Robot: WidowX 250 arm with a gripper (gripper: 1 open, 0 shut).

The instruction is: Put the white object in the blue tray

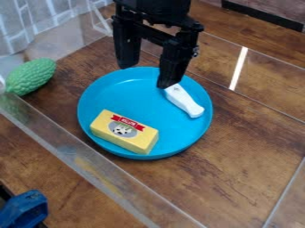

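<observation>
White piece [184,101]: in the blue tray [145,154], on its right side in the view; the yellow block [124,133] lies there too
End effector [152,78]: above the tray, fingers spread apart; nothing seen between them
Step in hand: release looks done; what remains is probably the retreat
Next move: lift straight up with fingers wide, clear of piece and rim, then draw back over the bench [245,147]; no regrasp seems needed
</observation>
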